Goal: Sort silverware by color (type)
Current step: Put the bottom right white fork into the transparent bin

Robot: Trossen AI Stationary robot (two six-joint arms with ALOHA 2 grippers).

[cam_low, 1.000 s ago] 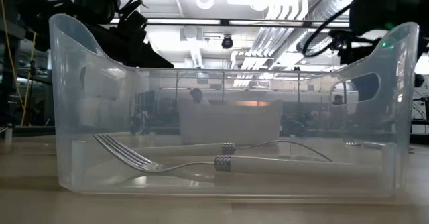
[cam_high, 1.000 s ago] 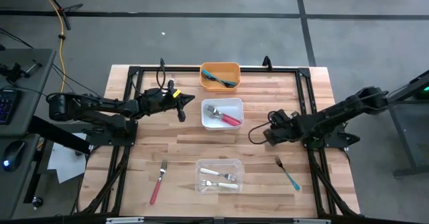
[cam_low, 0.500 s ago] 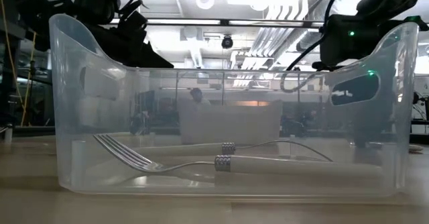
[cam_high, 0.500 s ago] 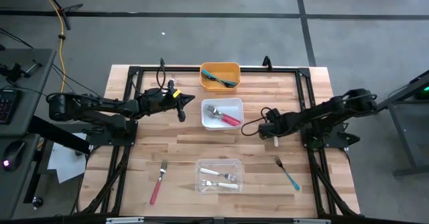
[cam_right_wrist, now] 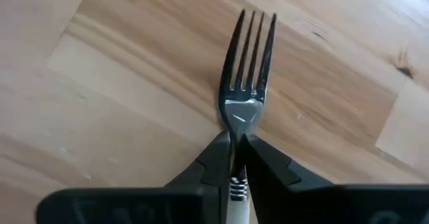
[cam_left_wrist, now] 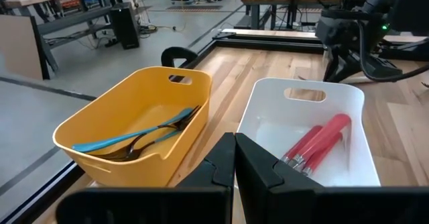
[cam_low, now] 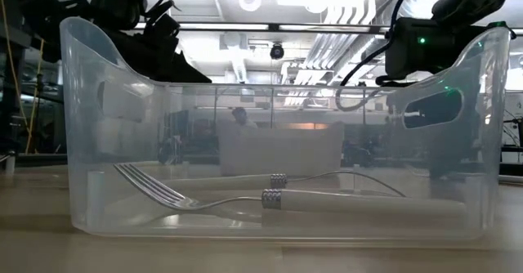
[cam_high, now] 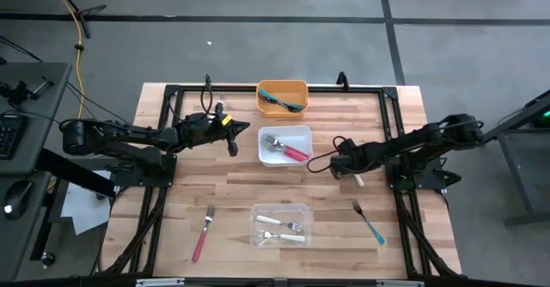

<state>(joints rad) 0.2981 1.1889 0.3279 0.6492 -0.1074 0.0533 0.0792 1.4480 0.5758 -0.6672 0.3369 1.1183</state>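
My right gripper (cam_high: pixel 338 163) (cam_right_wrist: pixel 236 158) is over the table's right half, right of the white bin, shut on a white-handled fork (cam_right_wrist: pixel 247 83) whose silver head points ahead of the fingers. My left gripper (cam_high: pixel 232 143) (cam_left_wrist: pixel 234 162) is shut on nothing, left of the white bin (cam_high: pixel 301 132), which holds pink-red forks (cam_left_wrist: pixel 315 143). The orange bin (cam_high: pixel 268 89) holds teal forks (cam_left_wrist: pixel 131 138). White forks (cam_low: pixel 270 198) lie in the clear bin (cam_high: pixel 280 210). A pink-red fork (cam_high: pixel 203 233) and a teal fork (cam_high: pixel 369 221) lie flat on the wood. My right gripper pinches the white-handled fork at its neck (cam_right_wrist: pixel 237 131), just behind the head, between the two fingers. The fork lies along the fingers, tines forward, and its white handle (cam_high: pixel 357 181) runs back under the gripper. Whether it is clear of the wood, I cannot tell.
The three bins stand in a line down the table's middle. A black frame rail (cam_high: pixel 258 88) runs round the tabletop. Bare wood lies between the clear bin and the two loose forks. In the low view the clear bin's wall (cam_low: pixel 82 142) fills the picture.
My right gripper has come down toward the table and turned a little. The fork's white handle now shows beside it. My left arm has kept still.
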